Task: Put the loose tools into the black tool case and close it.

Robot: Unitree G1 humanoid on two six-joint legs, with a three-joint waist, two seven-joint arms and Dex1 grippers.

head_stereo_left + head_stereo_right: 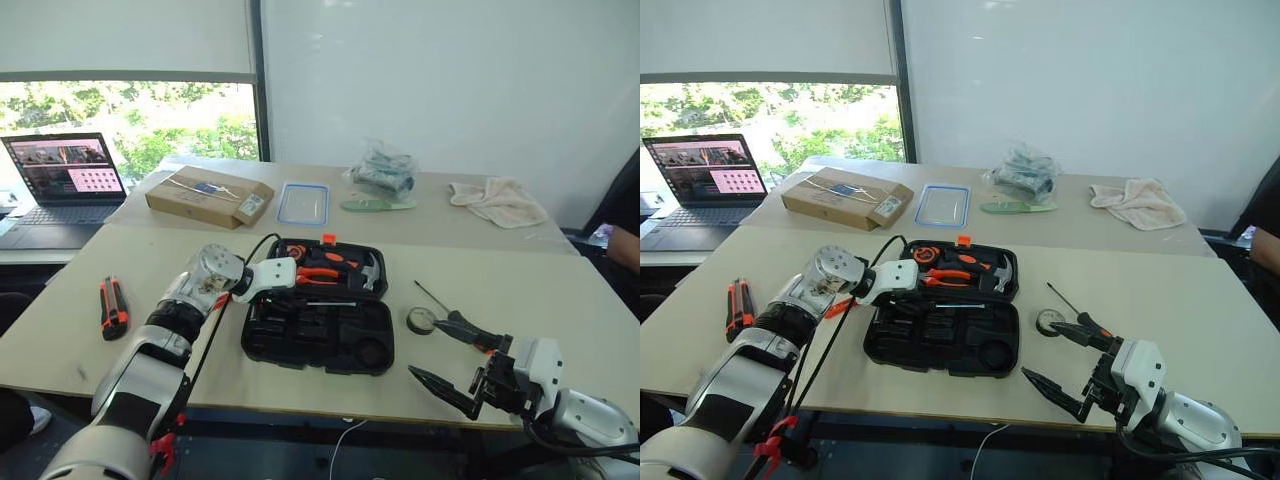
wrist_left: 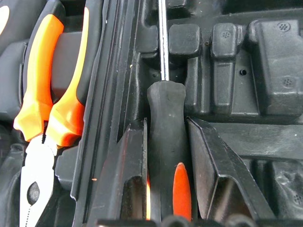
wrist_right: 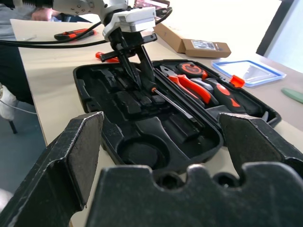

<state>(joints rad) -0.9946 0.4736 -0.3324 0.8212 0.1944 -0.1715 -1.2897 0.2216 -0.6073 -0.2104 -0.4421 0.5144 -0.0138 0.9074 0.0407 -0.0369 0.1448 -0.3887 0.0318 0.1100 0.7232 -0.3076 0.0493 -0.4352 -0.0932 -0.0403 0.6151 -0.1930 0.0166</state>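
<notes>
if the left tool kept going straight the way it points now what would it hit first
Probably the case. The left tool, shut on a screwdriver, points down into the lower tray beside the pliers; the screwdriver would meet a moulded recess first, though depth is unclear.

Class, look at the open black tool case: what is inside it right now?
Inside the black tool case: pliers, a hammer and a tape measure in the far half. The left gripper holds a screwdriver over the near half's recesses. Whatever lies under the gripper is hidden.

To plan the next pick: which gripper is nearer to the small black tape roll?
Right. The right gripper hangs open just beside the tape roll; the left gripper is across the case, holding a screwdriver.
</notes>
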